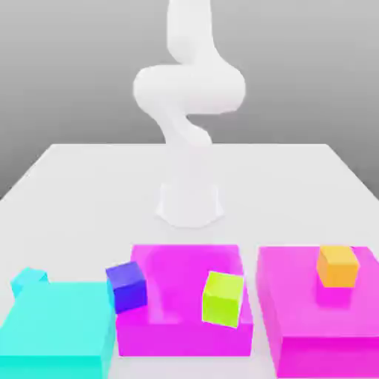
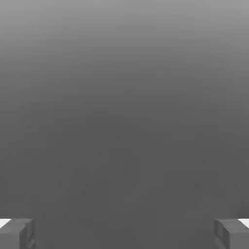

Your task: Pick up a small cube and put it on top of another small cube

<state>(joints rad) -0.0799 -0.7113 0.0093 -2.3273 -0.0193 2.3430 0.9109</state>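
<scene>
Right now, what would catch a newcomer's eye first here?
Probably the bright blocks at the front of the pale table: two big magenta blocks and a cyan block. Small cubes sit on them: a lime cube, an orange cube, a blue cube. Behind rises the white arm.

A white robot arm [image 1: 189, 104] rises from the middle of the pale grey desk [image 1: 74, 178]. Along the desk's near edge sit a large cyan block [image 1: 55, 333] and two large magenta blocks [image 1: 185, 326], with a small orange cube [image 1: 338, 266] atop the one nearer the exterior view's right. A small blue cube [image 1: 126, 286], a small lime-green cube [image 1: 223, 299] and a small cyan cube [image 1: 29, 280] lie among them.
</scene>
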